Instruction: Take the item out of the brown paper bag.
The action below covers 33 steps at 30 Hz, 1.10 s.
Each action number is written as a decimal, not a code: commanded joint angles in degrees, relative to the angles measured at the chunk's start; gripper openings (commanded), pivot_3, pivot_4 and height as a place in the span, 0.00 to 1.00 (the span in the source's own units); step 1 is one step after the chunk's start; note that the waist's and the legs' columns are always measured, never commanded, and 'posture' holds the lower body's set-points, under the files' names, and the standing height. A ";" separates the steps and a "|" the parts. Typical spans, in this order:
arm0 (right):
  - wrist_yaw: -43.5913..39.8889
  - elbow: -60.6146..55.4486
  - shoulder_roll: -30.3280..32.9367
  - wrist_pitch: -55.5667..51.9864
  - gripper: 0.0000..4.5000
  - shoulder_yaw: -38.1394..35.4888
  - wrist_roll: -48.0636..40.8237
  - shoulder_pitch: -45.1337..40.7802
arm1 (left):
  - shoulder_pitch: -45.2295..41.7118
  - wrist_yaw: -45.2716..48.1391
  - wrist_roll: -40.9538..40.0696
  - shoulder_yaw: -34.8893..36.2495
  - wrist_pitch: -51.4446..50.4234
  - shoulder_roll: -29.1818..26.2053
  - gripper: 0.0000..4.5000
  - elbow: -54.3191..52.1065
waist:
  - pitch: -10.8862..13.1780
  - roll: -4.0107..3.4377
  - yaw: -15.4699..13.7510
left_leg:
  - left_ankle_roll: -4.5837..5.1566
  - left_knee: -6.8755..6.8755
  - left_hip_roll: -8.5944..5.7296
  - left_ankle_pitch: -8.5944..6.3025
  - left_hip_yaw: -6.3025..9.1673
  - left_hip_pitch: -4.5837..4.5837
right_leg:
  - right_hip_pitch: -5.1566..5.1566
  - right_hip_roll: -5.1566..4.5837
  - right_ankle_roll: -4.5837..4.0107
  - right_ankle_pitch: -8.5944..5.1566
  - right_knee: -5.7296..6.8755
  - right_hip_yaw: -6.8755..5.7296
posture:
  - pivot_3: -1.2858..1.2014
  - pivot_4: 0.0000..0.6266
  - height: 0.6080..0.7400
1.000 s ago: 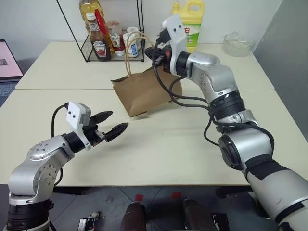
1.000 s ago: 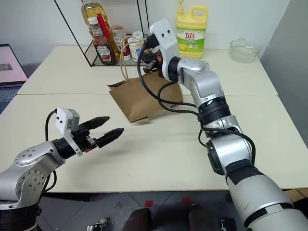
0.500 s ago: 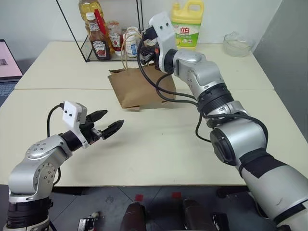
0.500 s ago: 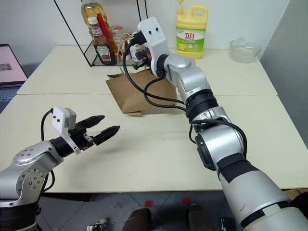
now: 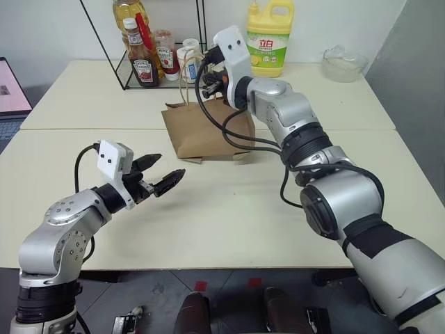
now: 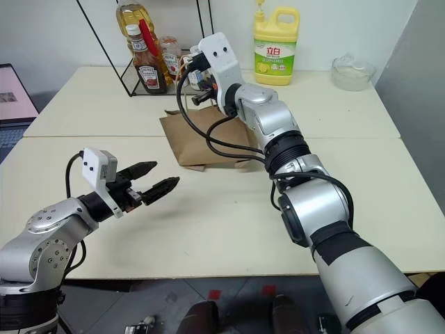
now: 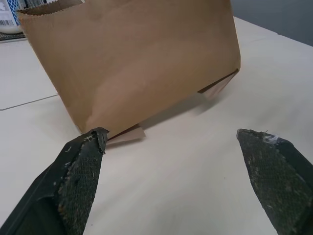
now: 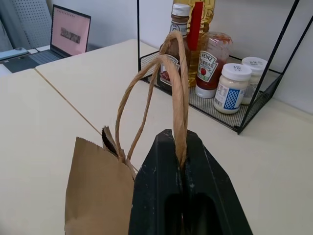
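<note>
The brown paper bag stands upright at the middle of the table, one bottom corner slightly off the surface. Its two twisted-paper handles rise to my right gripper, which is shut on them above the bag's mouth. My left gripper hovers level over the table in front of the bag, apart from it, open and holding nothing. The item is hidden; the bag's inside does not show.
A black wire rack at the back left holds ketchup bottles, an oil bottle and white jars. A yellow detergent jug stands behind the bag, a glass bowl at the back right, a laptop at far left.
My right gripper has carried the handles a little to the left, and the bag has swung from tilted to nearly upright. The left gripper stays open in about the same place.
</note>
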<state>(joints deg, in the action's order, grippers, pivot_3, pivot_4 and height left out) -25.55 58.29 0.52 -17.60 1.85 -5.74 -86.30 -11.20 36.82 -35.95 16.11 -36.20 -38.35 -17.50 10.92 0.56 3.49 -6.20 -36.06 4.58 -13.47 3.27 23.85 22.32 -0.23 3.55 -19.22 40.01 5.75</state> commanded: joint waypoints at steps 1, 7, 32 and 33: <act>0.07 -2.49 -0.34 2.00 0.01 -0.99 -0.15 -2.37 | -0.39 -0.95 -0.94 1.70 -0.82 -0.83 1.00 -3.33 | 0.00 0.00 0.02 | 0.00 0.00 0.00 0.00 0.00 0.00 | 0.00 0.00 0.00 0.00 0.00 0.00 | 0.52 0.24 1.00; -0.22 -2.54 -0.35 2.02 0.01 -1.01 -0.02 -1.87 | 0.56 -2.51 -2.18 3.81 -3.66 -2.02 1.00 -6.52 | 0.00 0.00 0.04 | 0.00 0.00 0.00 0.00 0.01 0.00 | 0.00 0.00 0.00 0.00 0.00 0.00 | 0.52 0.24 1.00; -0.63 -5.90 0.67 -0.57 0.05 0.12 1.35 2.43 | 0.56 2.76 0.02 3.12 1.99 -3.08 1.00 0.08 | 0.00 0.01 0.21 | -0.01 0.00 0.00 0.00 0.02 0.00 | 0.00 0.00 0.00 0.00 0.01 -0.03 | 0.52 0.24 1.00; -0.64 -6.15 0.79 -0.80 0.10 0.16 1.42 2.72 | 0.60 2.77 0.04 3.05 2.03 -3.03 1.00 -0.07 | 0.00 0.01 0.21 | -0.01 0.00 0.00 0.01 0.02 0.00 | 0.00 0.00 0.00 0.00 0.01 -0.03 | 0.52 0.24 1.00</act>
<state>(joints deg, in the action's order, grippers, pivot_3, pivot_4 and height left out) -26.02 55.78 0.82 -18.46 2.30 -4.46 -83.01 -10.59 39.41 -36.06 18.31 -35.44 -41.18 -15.94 10.92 0.57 3.70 -6.20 -36.06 4.59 -13.46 3.29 23.85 22.32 -0.23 3.55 -19.22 40.03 5.72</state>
